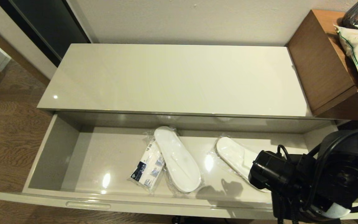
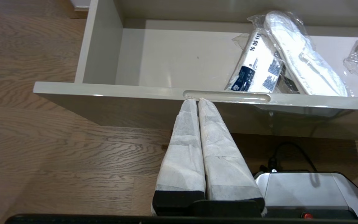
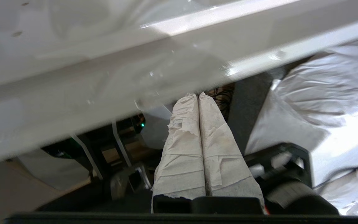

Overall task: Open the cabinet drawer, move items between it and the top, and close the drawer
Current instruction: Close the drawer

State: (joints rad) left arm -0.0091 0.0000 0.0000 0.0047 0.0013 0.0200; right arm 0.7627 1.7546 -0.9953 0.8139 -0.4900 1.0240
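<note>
Drawer (image 1: 54,155) open w/ both slippers (image 1: 177,158) inside, right gripper (image 3: 198,95) pinched shut & empty below its front panel: next, lift, spread fingers, reach nearest slipper.

Wide shallow glossy beige cabinet drawer (image 1: 57,161) pulled fully out, pale grey inner walls, slim recessed handle slot in front edge. Two flat white plastic-wrapped disposable slippers inside on drawer floor: one (image 1: 177,158) near centre, angled, other (image 1: 235,157) to its right, partly hidden. Long glossy cream cabinet top (image 1: 172,77) above, bare, reflective.
</note>
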